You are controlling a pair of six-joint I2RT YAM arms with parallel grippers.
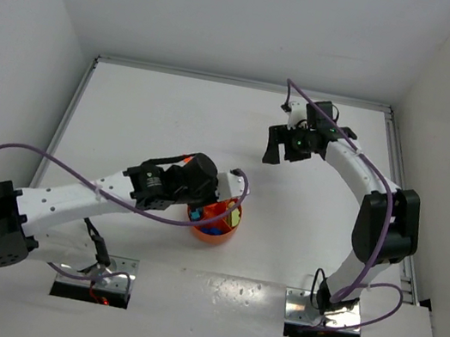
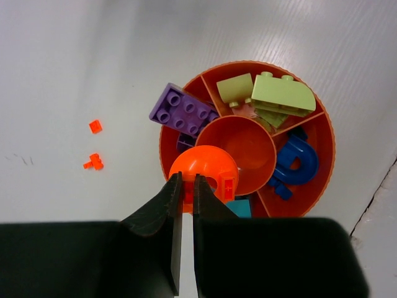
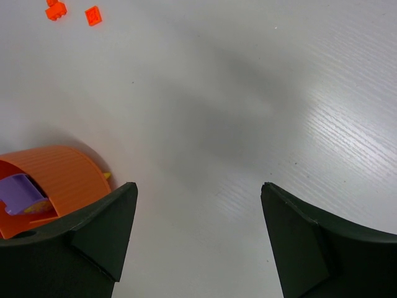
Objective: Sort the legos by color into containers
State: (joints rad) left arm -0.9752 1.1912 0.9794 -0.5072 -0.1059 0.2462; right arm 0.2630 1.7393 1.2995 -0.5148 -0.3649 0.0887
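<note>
orange tray point(image 2: 245, 149) holds purple lego point(image 2: 183, 110), green legos point(image 2: 282, 94), blue lego point(image 2: 291, 152); curved orange lego point(image 2: 201, 162) over rim.

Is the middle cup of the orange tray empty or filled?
Empty, as far as visible: the middle cup shows bare orange floor in the left wrist view, though an orange brick covers its left edge.

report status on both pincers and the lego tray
Left pincer shut on orange arch lego, over tray. Right pincer open, empty. Small orange legos loose outside tray, nothing blocking.

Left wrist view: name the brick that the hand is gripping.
The orange arched brick, pinched in the left hand; the purple brick, green bricks and blue bricks lie loose in the tray.
</note>
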